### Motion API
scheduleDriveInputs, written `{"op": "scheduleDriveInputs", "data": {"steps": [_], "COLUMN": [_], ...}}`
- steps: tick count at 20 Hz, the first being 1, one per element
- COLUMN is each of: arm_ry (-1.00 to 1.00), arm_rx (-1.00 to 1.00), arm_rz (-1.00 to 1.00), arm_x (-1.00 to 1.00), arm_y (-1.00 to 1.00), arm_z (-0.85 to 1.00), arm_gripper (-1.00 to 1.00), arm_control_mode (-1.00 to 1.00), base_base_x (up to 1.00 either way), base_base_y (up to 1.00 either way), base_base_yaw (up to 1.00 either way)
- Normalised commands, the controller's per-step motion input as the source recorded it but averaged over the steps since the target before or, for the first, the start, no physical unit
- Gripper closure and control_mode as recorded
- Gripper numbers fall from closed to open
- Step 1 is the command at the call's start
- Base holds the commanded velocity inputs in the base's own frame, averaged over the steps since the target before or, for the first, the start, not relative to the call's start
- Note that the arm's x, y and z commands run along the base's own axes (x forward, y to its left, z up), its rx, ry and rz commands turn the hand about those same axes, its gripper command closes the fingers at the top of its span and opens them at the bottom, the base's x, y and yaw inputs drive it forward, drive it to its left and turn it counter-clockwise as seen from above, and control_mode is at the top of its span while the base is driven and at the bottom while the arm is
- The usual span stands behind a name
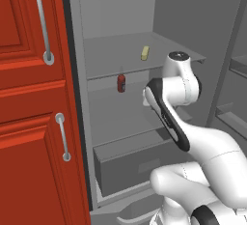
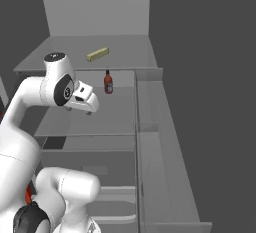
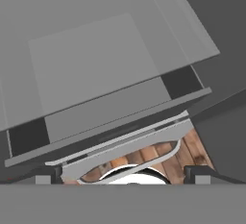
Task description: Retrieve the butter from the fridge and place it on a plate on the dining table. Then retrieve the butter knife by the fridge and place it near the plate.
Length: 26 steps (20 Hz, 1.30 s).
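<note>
Two red cabinet doors (image 1: 34,98) stand at the left, beside the open fridge (image 1: 116,16). On its upper shelf (image 1: 125,50) lies the butter (image 1: 144,52), and a small dark-red bottle (image 1: 121,83) stands on the shelf below. Further right, the end effector (image 2: 89,108) hangs above the lower shelf, jaws wide and holding nothing.
</note>
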Motion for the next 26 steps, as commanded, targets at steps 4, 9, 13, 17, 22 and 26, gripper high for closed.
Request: {"op": "scheduleDriveInputs", "data": {"steps": [4, 9, 13, 17, 22, 26], "arm_ry": [-0.10, -0.16, -0.21, -0.15, -0.17, -0.19], "arm_rx": [0.00, 0.00, 0.00, 0.00, 0.00, 0.00], "arm_rz": [-0.08, -0.10, -0.10, -0.07, -0.03, -0.02], "arm_x": [0.00, -0.05, -0.09, -0.10, 0.00, 0.00], "arm_y": [0.05, 0.14, 0.08, 0.01, 0.00, 0.00], "arm_z": [0.22, 0.52, 0.68, 0.56, 0.40, 0.42], "arm_gripper": [-1.00, -1.00, -1.00, -1.00, -1.00, -1.00], "arm_control_mode": [-1.00, -1.00, -1.00, -1.00, -1.00, -1.00], "base_base_x": [0.00, 0.00, 0.00, 0.00, 0.00, 0.00], "base_base_y": [0.00, 0.00, 0.00, 0.00, 0.00, 0.00], "base_base_yaw": [0.00, 0.00, 0.00, 0.00, 0.00, 0.00]}}
